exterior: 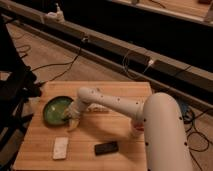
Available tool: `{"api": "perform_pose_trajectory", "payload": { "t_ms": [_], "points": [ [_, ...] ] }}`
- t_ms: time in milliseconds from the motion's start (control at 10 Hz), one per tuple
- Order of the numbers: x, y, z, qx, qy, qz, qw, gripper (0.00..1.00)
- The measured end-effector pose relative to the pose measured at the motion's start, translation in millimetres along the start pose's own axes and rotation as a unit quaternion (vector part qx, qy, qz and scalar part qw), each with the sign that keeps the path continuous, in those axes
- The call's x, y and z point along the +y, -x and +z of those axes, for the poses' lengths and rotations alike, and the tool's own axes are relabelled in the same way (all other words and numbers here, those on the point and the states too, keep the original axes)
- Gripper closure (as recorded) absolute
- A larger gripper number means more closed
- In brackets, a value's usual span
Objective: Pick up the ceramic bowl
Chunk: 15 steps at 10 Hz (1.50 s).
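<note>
The ceramic bowl (55, 110), wide, shallow and glossy green inside, sits on the left part of the wooden table (120, 90). My white arm (120, 106) reaches across the table from the lower right. The gripper (71, 120) hangs down at the bowl's front-right rim, close to the table top. I cannot tell whether it touches the rim.
A white rectangular block (60, 147) and a black phone-like slab (106, 147) lie near the front edge. A pale packet (98, 108) lies behind the forearm. The cup (136, 132) is mostly hidden by my arm. A black chair (15, 95) stands to the left, with cables on the floor behind.
</note>
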Motion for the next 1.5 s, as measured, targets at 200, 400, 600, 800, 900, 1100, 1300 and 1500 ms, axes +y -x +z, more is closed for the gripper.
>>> {"api": "perform_pose_trajectory", "payload": {
  "t_ms": [200, 400, 600, 800, 900, 1100, 1300, 1500],
  "points": [
    [3.1, 5.0, -2.6, 0.008, 0.008, -0.022, 0.9997, 0.95],
    [-4.3, 10.9, -12.8, 0.013, -0.002, -0.038, 0.9992, 1.00],
    [-14.6, 28.1, -36.9, 0.015, -0.024, -0.057, 0.9980, 1.00],
    [-21.9, 53.4, -64.0, 0.010, -0.047, -0.081, 0.9955, 1.00],
    [-25.4, 68.8, -82.0, 0.002, -0.064, -0.096, 0.9933, 1.00],
    [-26.3, 94.8, -105.6, -0.024, -0.086, -0.116, 0.9892, 1.00],
    [-21.3, 116.3, -126.6, -0.064, -0.099, -0.127, 0.9848, 1.00],
    [-19.1, 123.7, -131.4, -0.077, -0.100, -0.131, 0.9834, 1.00]
  ]
}}
